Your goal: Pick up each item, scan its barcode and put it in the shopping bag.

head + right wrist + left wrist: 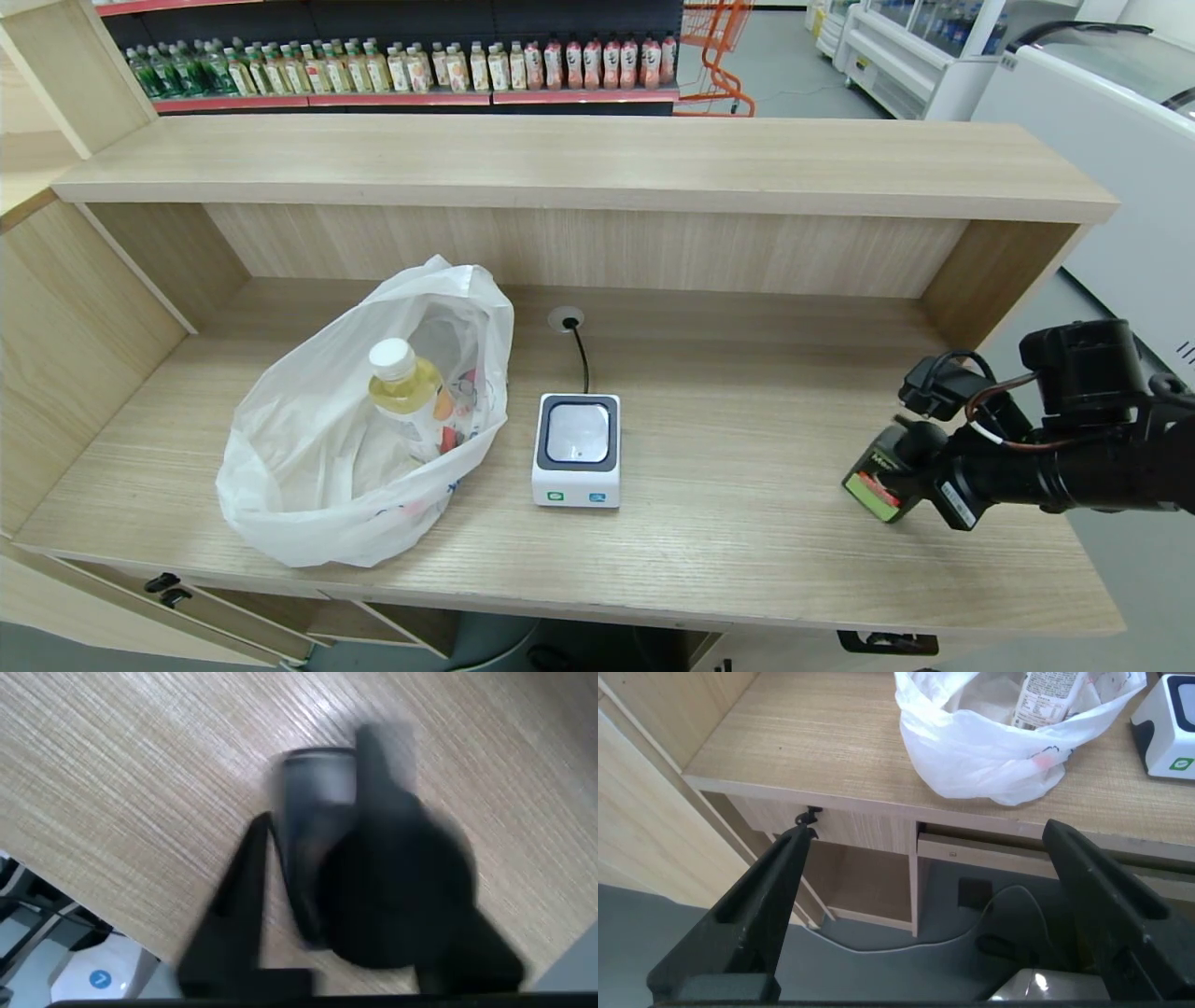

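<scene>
A white plastic shopping bag (308,448) lies open on the left of the wooden counter (747,523), with a yellow drink bottle (406,387) inside it. The white barcode scanner (577,448) stands just right of the bag. At the counter's right end, my right gripper (910,457) is closing on a dark can (873,485) with a green and red label, which is tilted. In the right wrist view the can (318,784) sits between the fingers (234,905). My left gripper (929,835) is open, in front of and above the counter edge, facing the bag (990,756) and scanner (1167,733).
A raised shelf (579,163) and side walls enclose the counter's back and ends. A black cable (581,355) runs from a hole in the counter to the scanner. Bare wood lies between scanner and can. Drawer handles (163,586) are under the front edge.
</scene>
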Controlling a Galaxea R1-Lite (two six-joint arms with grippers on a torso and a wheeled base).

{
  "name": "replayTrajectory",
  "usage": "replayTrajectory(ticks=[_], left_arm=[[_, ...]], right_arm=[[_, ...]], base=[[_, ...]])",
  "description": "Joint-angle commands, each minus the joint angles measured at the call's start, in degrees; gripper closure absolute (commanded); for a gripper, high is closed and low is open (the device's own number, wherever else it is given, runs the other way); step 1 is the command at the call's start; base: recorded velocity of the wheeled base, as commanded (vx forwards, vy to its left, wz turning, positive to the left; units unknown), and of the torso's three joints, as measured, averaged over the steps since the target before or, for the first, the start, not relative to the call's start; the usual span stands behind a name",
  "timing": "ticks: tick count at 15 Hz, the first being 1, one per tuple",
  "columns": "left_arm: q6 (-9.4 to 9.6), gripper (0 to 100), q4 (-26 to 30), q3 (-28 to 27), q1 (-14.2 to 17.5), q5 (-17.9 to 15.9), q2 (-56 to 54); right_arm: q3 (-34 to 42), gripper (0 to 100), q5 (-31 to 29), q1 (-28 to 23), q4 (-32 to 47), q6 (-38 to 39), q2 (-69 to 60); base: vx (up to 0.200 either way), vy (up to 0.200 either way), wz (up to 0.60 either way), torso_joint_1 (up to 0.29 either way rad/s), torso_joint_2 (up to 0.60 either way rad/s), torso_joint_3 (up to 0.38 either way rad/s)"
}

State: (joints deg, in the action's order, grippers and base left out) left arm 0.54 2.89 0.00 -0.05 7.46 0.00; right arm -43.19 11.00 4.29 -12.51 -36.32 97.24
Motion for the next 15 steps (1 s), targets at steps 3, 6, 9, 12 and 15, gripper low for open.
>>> replayTrajectory(ticks=[3,6,9,12,15], left_arm=[[-0.01,0,0.0,0.0,0.0,0.0,0.0],[-0.01,0,0.0,0.0,0.0,0.0,0.0],[-0.01,0,0.0,0.0,0.0,0.0,0.1],[-0.01,0,0.0,0.0,0.0,0.0,0.1],[-0.01,0,0.0,0.0,0.0,0.0,0.0]], right_arm=[[0.7,100,0.2,0.6,-0.4,-0.1,0.1],[4.3,100,2.0,0.5,-5.2,-0.1,-4.6],[13.4,100,2.3,0.2,-21.0,-1.7,-10.9],[20.5,100,4.3,-2.4,-38.6,-20.2,-14.1],[20.7,100,23.5,-1.8,-42.8,-35.2,-13.8]], base=[[0.0,0.0,0.0,0.0,0.0,0.0],[0.0,0.0,0.0,0.0,0.0,0.0],[0.0,0.0,0.0,0.0,0.0,0.0],[0.0,0.0,0.0,0.0,0.0,0.0],[0.0,0.0,0.0,0.0,0.0,0.0]])
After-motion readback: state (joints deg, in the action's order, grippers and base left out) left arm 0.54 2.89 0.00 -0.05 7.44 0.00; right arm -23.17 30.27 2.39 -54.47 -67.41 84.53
